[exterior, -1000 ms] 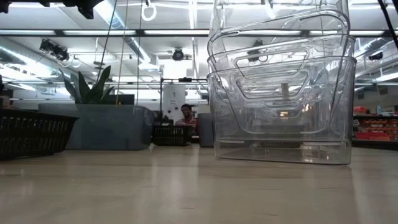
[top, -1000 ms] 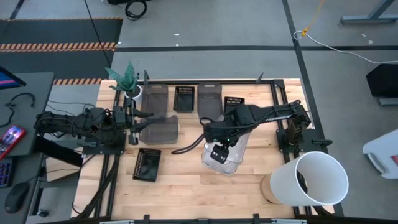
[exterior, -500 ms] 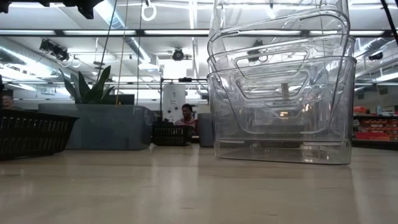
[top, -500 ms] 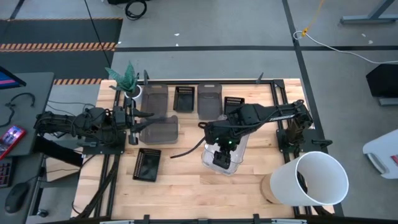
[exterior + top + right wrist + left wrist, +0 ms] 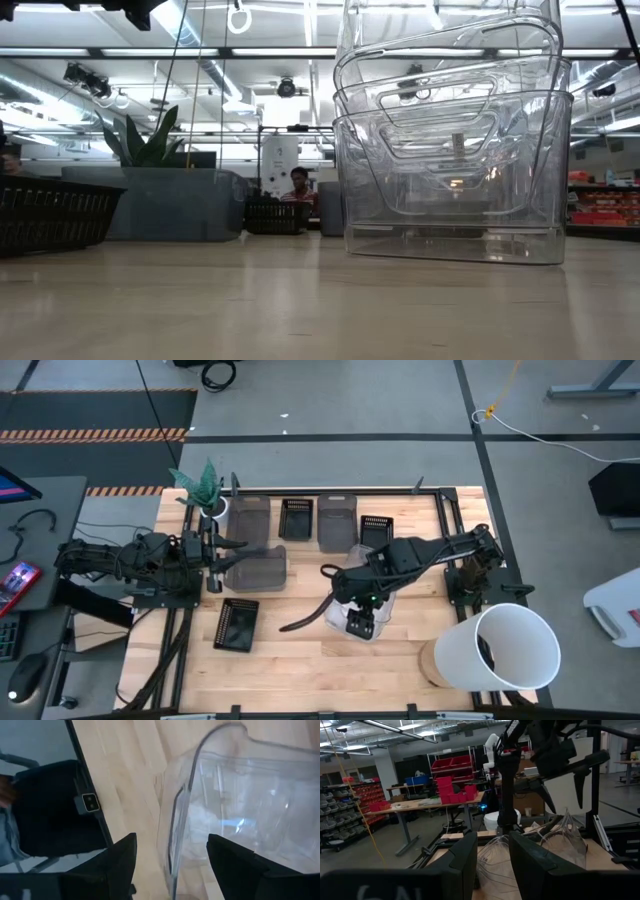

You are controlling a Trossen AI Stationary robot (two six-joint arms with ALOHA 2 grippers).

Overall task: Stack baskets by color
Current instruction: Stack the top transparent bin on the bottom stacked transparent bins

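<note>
Right arm: folding in over the stack of clear baskets (image 5: 372, 622), its elbow link swinging toward the near side of the tabletop (image 5: 300, 660) compared with a second ago.
Right gripper (image 5: 360, 622): sliding along the stack toward its near end; fingers (image 5: 112, 860) now standing wide on either side of the top basket's clear wall.
Right arm's cable (image 5: 305, 620): trailing farther out across the bare wood, its loose end drifting toward the near edge.
</note>
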